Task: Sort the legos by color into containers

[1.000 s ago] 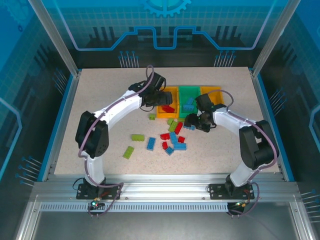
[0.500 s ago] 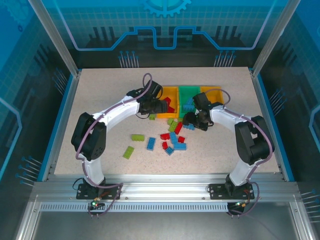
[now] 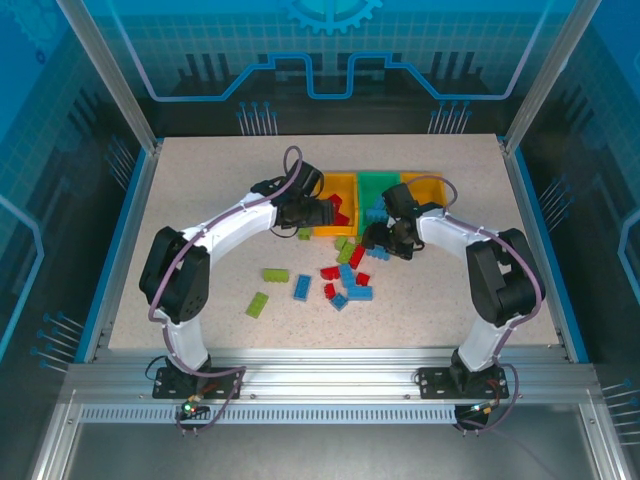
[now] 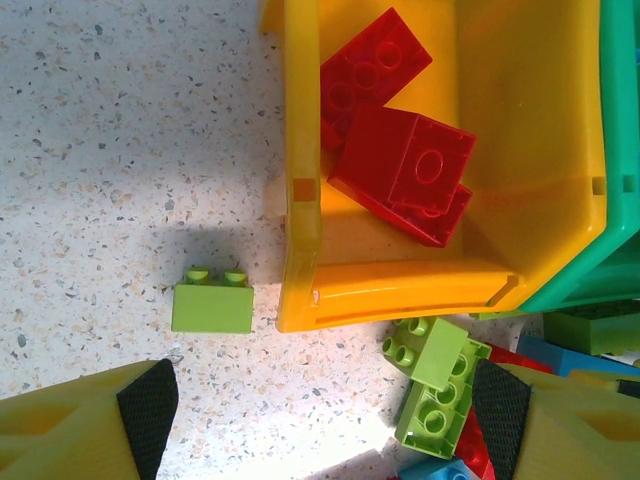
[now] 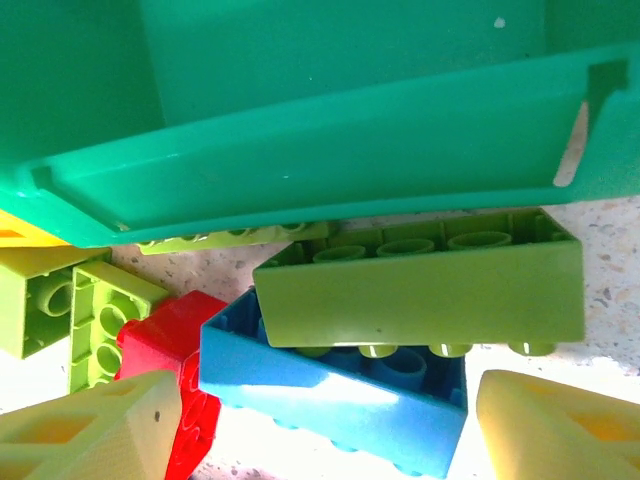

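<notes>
The top external camera sits high beyond the near edge, looking down over the whole table (image 3: 200, 200); the left wrist camera looks straight down, close, on the left orange-yellow bin (image 4: 300, 150); the right wrist camera, closer still, faces the green bin (image 5: 300, 150); both wrist views share these bins' adjoining near corners.

No writing, number or brand mark can be read anywhere. The blue back panel (image 3: 200, 60) along the top of the overhead view bears only a gear emblem (image 3: 331, 12) and circuit-style lines, without lettering. The studs of the lego bricks (image 4: 400, 170) show no legible mark.
</notes>
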You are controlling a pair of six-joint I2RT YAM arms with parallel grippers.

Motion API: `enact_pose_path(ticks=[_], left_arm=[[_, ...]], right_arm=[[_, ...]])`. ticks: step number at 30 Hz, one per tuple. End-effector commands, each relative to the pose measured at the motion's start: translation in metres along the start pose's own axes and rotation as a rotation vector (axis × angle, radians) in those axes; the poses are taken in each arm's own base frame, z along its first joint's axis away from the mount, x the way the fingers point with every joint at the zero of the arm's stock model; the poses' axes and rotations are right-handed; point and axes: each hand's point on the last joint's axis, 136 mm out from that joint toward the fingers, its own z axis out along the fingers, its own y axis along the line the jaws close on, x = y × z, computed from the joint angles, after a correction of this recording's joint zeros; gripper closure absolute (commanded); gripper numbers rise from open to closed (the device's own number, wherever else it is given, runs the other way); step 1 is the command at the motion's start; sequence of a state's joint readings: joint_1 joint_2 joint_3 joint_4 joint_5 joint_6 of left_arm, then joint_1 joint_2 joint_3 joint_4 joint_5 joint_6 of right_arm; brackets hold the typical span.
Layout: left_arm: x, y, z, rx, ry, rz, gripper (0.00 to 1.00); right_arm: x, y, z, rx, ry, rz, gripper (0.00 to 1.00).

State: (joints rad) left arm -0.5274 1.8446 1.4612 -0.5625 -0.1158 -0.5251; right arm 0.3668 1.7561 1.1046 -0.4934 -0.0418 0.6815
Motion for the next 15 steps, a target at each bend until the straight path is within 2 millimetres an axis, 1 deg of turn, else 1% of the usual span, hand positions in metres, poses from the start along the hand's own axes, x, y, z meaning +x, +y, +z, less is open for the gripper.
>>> enact_pose_path(ticks=[1,9,15], left_arm=[[-0.004,0.003,-0.009,0.001,-0.026,-0.025,0.19],[-0.002,0.006,-0.008,-0.004,-0.020,-0.027,0.19],[-0.001,0.009,-0.008,-0.007,-0.019,-0.027,0.19]], right_arm=[[0.001,0.008,0.003,-0.006,0.009,0.004,0.20],[0.001,-0.001,0.010,0.054,0.029,0.018,0.20],[0.004,-0.013,0.009,0.107,0.033,0.013,0.25]])
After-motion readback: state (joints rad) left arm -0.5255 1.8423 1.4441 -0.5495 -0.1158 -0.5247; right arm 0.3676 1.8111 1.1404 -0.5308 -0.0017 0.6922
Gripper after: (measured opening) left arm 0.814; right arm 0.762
